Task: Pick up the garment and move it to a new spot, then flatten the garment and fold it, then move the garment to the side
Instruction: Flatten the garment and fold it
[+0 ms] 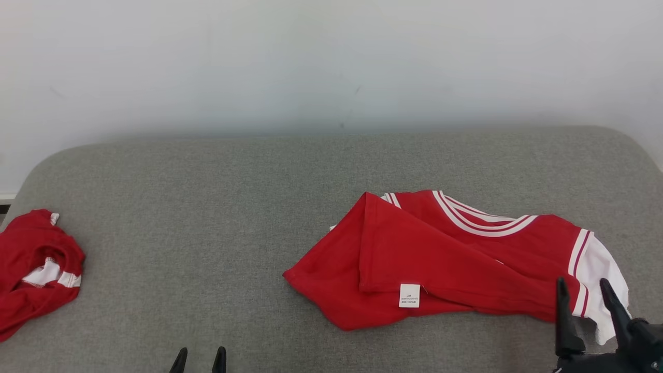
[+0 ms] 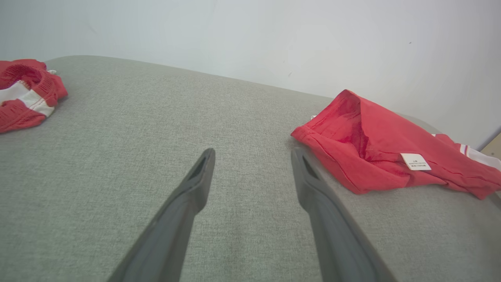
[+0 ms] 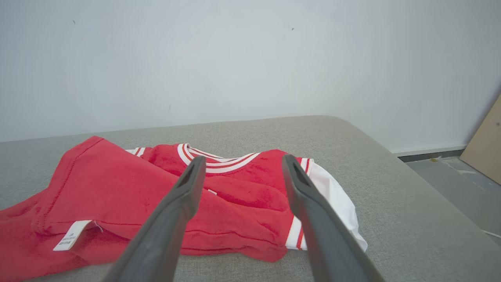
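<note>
Head view: you find the garment (image 1: 440, 259) on the right half of the table (image 1: 207, 207), nearer the near edge than the far one. It lies loose and unflattened. Its left part is turned over on itself, so the inside label (image 1: 409, 295) faces up. The striped collar (image 1: 481, 220) points toward the far edge. The white sleeve (image 1: 601, 269) reaches toward the right edge.

Note the right gripper (image 1: 582, 290) at the garment's near right corner, over the sleeve seam. Its jaws stand wide and hold nothing. The right wrist view confirms this: the right gripper (image 3: 242, 164) has its two fingers well apart, with red cloth showing between them. You cannot tell whether the tips touch the cloth.

The left gripper (image 1: 199, 360) sits at the near edge, left of centre, well apart from the garment. Its jaws are also wide and empty. In the left wrist view the left gripper (image 2: 252, 156) points along bare table, with the hem just beside its right finger.

A second red item (image 1: 36, 269) lies bunched at the left edge. Treat it as out of the way.

Judgement: the garment appears to be at its new spot, and flattening is probably next. The turned-over flap likely needs one grip per side.
</note>
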